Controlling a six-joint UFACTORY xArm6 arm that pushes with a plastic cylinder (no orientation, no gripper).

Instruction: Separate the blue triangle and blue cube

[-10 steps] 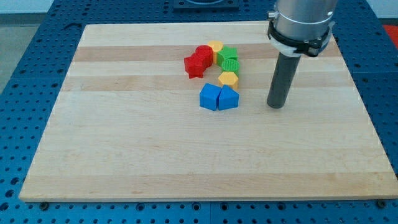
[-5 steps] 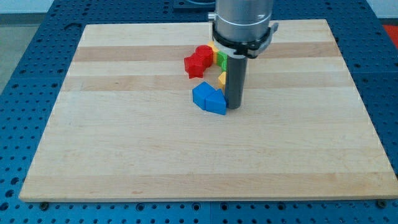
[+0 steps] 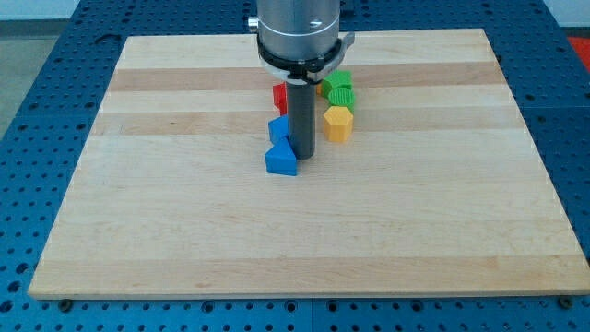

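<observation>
My tip [image 3: 301,155] rests on the wooden board [image 3: 184,212] just right of two blue blocks. The nearer blue block [image 3: 281,160], wedge-like in shape, lies at the tip's left and seems to touch it. The other blue block [image 3: 278,129] sits just above it, partly hidden by the rod; their edges still seem to meet. I cannot tell which is the triangle and which the cube.
A red block [image 3: 279,95] peeks out left of the rod. Two green blocks [image 3: 339,86] and a yellow block [image 3: 338,122] sit right of the rod. The arm's grey body [image 3: 300,32] hides other blocks behind it.
My tip has swept left across the board into the blue pair, pushing both leftward. The pair has turned from side by side to one above the other.
</observation>
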